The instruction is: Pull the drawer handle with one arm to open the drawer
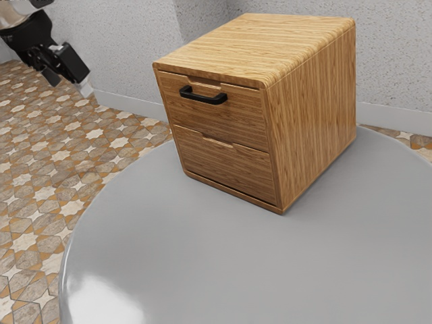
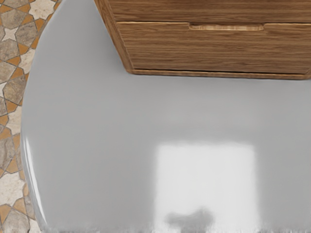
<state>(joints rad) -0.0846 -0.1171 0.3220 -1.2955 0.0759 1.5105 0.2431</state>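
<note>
A wooden two-drawer cabinet [image 1: 270,101] stands on the round grey table [image 1: 256,263]. The top drawer [image 1: 216,108] carries a black bar handle [image 1: 202,96], and its front sits flush with the cabinet. The lower drawer [image 1: 226,162] has a small wooden pull [image 1: 218,142] and is also flush. My gripper [image 1: 75,75] hangs in the exterior view's upper left, well away from the handle and above the floor. In the wrist view the lower drawer front [image 2: 214,51] and its wooden pull [image 2: 226,27] lie ahead of the hand, beyond bare table [image 2: 121,145].
Patterned tile floor [image 1: 47,155] surrounds the table on the exterior view's left. A speckled grey wall [image 1: 128,47] rises behind the cabinet. The table's curved edge [image 1: 74,243] lies between my arm and the cabinet.
</note>
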